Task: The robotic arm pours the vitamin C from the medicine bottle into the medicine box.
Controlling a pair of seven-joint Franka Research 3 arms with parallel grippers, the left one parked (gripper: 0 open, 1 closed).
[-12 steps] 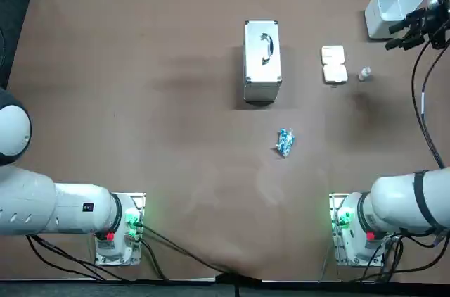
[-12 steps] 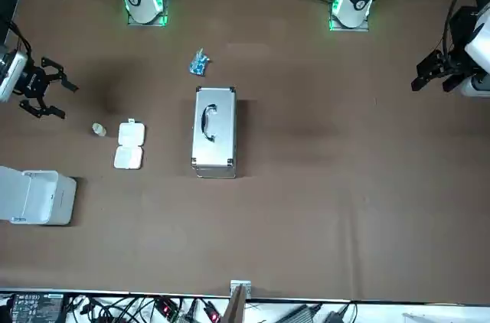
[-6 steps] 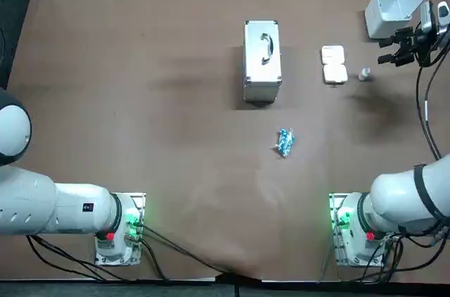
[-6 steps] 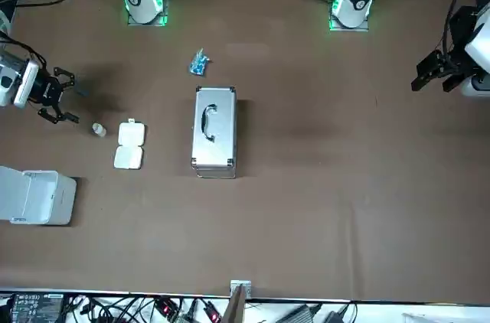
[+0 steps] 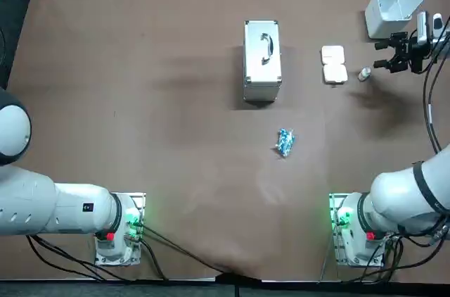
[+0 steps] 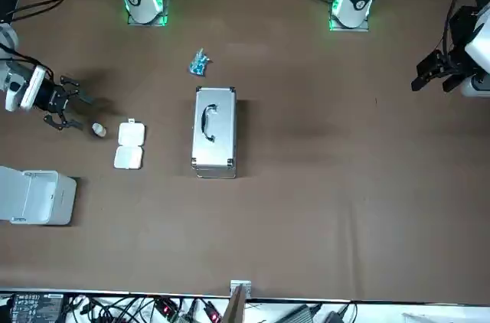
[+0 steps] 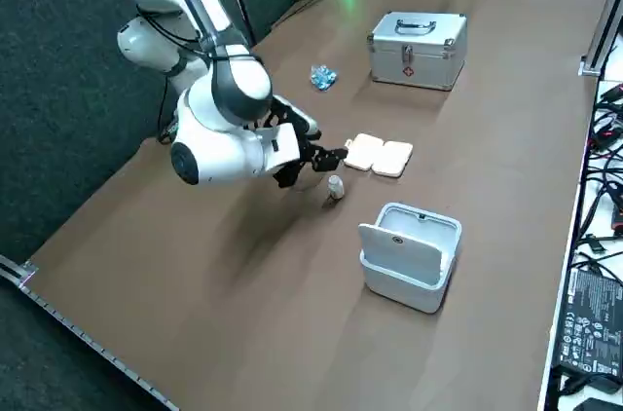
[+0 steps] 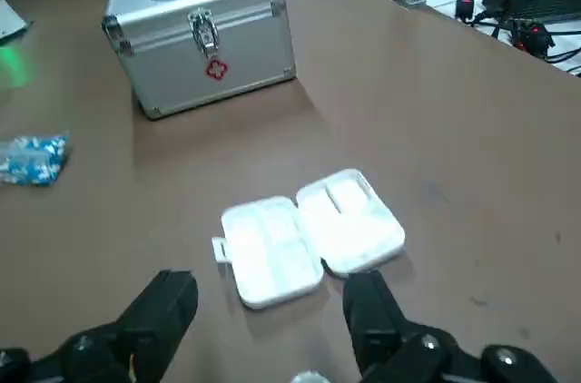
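White-capped medicine bottle point(image 5: 364, 74) upright on the brown table point(image 5: 140, 65), long axis vertical, cap pointing up. Placed near the far right corner, just beside the medicine box point(image 5: 334, 65), on the side toward the right arm, the two not touching. Almost wholly cut off in the wrist view: only a pale sliver of cap point(image 8: 309, 376) at the frame edge, low between the two fingers. Label too small to read in any view.

Right gripper point(image 5: 381, 55) low over the table, turned sideways toward the bottle, fingers spread wide and holding nothing. Bottle near the fingertips but apart from them. Arm behind the wrist cut off by the frame edge in the top and front views.

Medicine box lying open and flat: two white halves joined side by side, long axis running away from the robot's bases. Shallow compartments visible in one half from the wrist camera, contents hard to make out.

Aluminium case point(image 5: 262, 61) closed, handle on top, toward the table's middle, long axis also running away from the bases. Red cross point(image 8: 216, 70) under the latch, the only readable mark.

Blue packet point(image 5: 284, 142) nearer the bases. White bin point(image 5: 390, 8), lid raised, at the far right corner.
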